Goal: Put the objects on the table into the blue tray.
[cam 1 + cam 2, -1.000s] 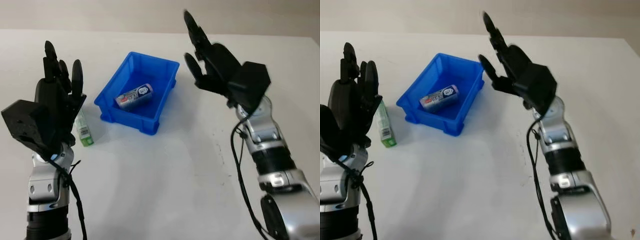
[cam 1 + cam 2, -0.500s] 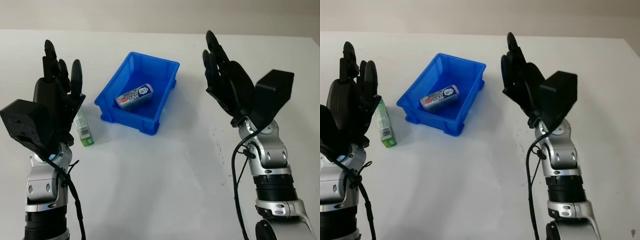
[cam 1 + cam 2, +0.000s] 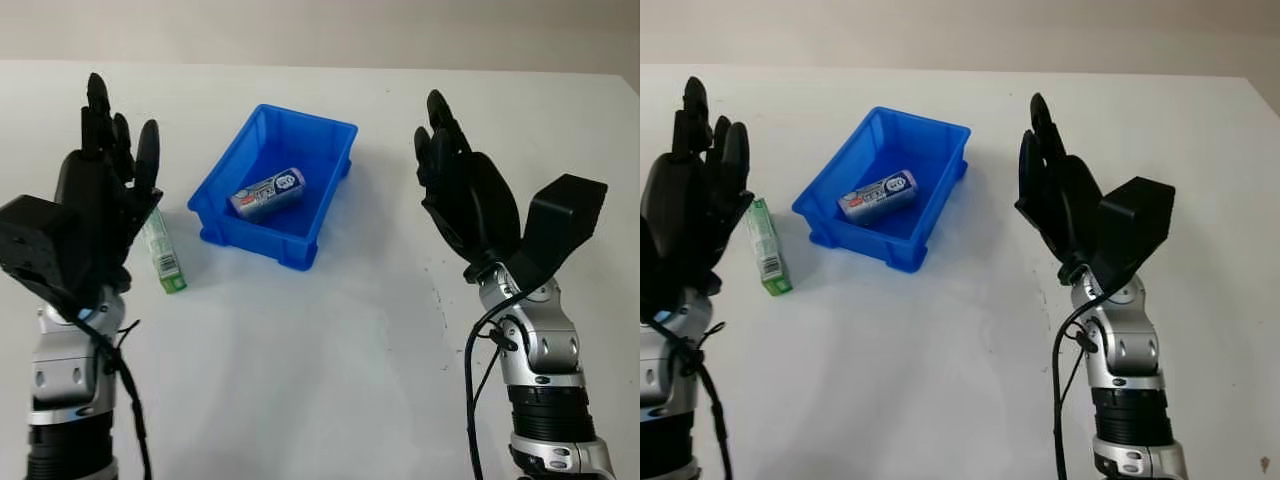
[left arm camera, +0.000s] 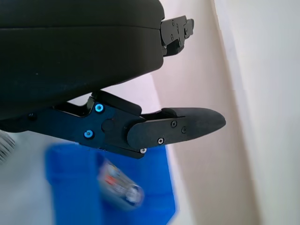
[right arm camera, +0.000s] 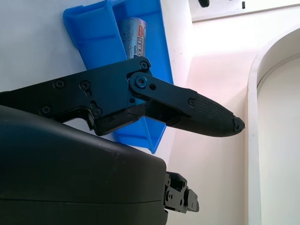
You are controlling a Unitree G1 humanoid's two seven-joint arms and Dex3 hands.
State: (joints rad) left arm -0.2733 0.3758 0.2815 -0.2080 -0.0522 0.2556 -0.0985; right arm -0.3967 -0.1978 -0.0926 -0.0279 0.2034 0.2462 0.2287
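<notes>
Both hands raised, holding nothing — left hand (image 3: 95, 205) frame left, right hand (image 3: 465, 200) right. Can (image 3: 267, 193) lies in blue tray (image 3: 300, 250) — green box (image 3: 161, 255) on table (image 3: 330, 360) just left of it.

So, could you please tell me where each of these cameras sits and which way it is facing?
Left eye view: on the head, looking forward and down at the white table; shows the open left hand raised beside the green box, and the open right hand.
Right eye view: beside it, same scene a little shifted.
Left wrist view: at the left wrist, past its own fingers toward the blue tray.
Right wrist view: at the right wrist, past its fingers.
All share the tray holding the can.
</notes>
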